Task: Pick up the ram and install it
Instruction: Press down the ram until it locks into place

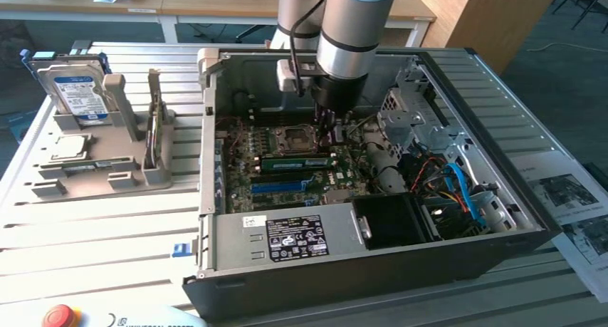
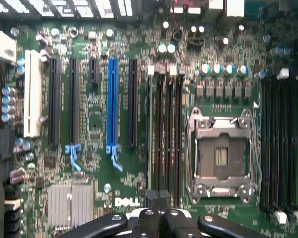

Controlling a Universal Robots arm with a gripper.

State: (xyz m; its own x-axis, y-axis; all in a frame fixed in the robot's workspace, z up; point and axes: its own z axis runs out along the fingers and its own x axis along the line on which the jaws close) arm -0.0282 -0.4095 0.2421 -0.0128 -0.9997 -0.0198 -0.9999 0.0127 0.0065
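The hand (image 1: pixel 328 131) is pinched shut over the motherboard; the ram (image 1: pixel 295 161) lies at its seven o'clock, lengthwise nine-to-three.

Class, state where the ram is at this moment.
In the exterior view, the ram stands inside the computer case, on the motherboard beside the processor socket, just below the gripper.

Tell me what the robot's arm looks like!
The robot arm is a thick round tube of shiny silver-grey metal with a light blue ring near its top. Below it sits a narrower black cylinder. A thin black cable hangs down its side past a small white box. At the tip, the gripper is black, with curved black links held by round silver bolts.
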